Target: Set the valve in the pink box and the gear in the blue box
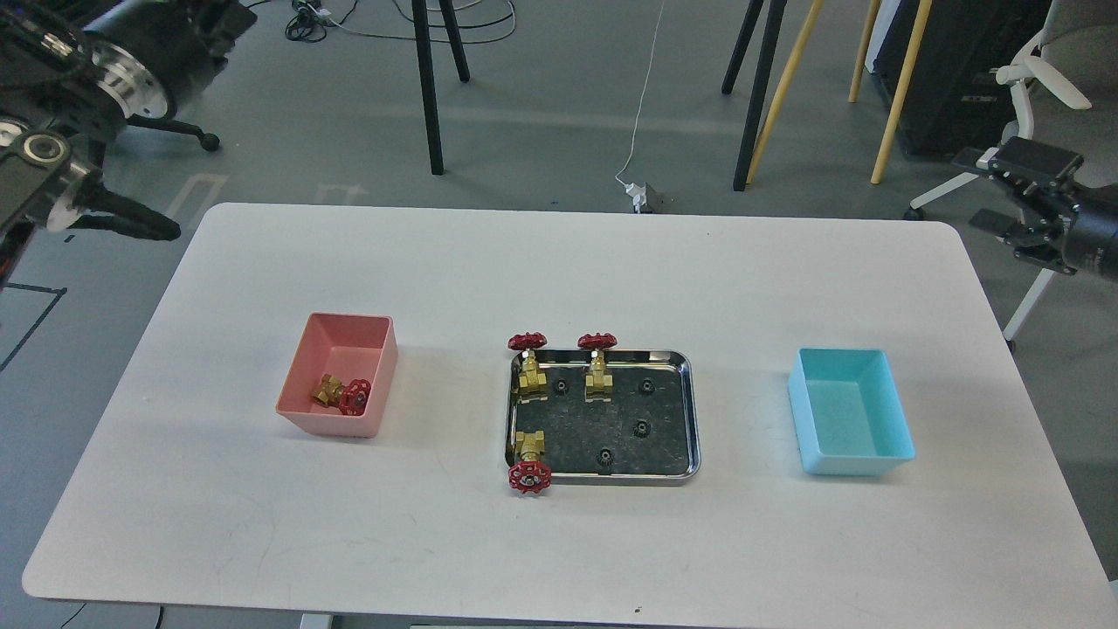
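valve [342,395]: lies on its side in the pink box [377,384], at the box's front end, red handwheel toward the right wall; this half of the task looks done.
pink box: stands toward the left edge of the table [559,262], about midway between front and rear edges.
gear [641,426]: one of four small black gears in the steel tray [690,419] at the middle of the table; none is in the blue box.
blue box [852,422]: empty, toward the right edge of the table, well apart from the tray.
left fingers: not visible; only thick arm segments show beyond the rear-left corner of the table, so their state is unknown.
right gripper [1017,196]: off the table beyond the rear-right corner; the fingers are spread wide open; nothing seems to be in them.
other valves [527,362]: three remain in the tray, two lying with their wheels over its rear rim, one lying over the front-left corner with its wheel past the rim.
risk, grasp: the gears are tiny and flat on shiny steel; fingers could probably slip off or pinch nothing.
risk, collision: the rear gears sit just beside the lying valves, so a reach could knock one.
risk, tray: pressing down near the rim might shift the tray.
risk, release: a high release could likely bounce a gear out of the box.
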Robot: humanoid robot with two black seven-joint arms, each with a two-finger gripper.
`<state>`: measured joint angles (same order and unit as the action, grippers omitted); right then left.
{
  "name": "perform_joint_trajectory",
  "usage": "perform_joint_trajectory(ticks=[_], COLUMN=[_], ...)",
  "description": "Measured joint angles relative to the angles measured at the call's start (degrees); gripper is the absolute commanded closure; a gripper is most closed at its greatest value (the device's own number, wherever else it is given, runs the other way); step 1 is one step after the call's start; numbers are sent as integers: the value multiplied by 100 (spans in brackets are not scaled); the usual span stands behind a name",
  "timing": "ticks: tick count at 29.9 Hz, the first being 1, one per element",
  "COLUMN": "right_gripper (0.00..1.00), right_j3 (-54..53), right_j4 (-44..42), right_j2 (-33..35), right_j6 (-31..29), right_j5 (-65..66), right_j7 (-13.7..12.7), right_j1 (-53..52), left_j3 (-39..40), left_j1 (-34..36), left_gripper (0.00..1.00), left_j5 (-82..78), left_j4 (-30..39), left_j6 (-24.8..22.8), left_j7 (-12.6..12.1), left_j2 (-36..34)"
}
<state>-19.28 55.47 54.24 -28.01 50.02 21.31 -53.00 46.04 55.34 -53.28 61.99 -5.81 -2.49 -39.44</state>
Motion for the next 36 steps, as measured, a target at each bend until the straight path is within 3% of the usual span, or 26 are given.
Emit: perform_joint_trajectory(ticks=[9, 17, 23, 29, 36], right_gripper=[1, 1, 1, 1, 3], right_j3=[7, 251, 1047, 1181, 1207], right_j4=[1413, 1508, 1143, 395, 69], right_j2=[-682, -2089, -3010, -3652, -3905], right_j6=[0, 0, 0, 0, 2], right_j5=[3167, 5173, 5668, 5791, 5973], right_j7=[1, 2, -96, -258, -275], right_j1=[-354, -512, -632, -591, -411], left_j3=[-86, -96, -96, -100, -104], left_j1=[1637, 2208, 2403, 2523, 2655], left_gripper=[4, 4, 4, 4, 4], left_j5=[475, 485, 494, 502, 502], left_j4=[-1620, -2294, -2516, -2580, -2812], left_j6=[-270, -300, -270, -252, -285], left_j7=[17, 42, 106, 106, 106], left_j2=[0, 22, 33, 13, 2])
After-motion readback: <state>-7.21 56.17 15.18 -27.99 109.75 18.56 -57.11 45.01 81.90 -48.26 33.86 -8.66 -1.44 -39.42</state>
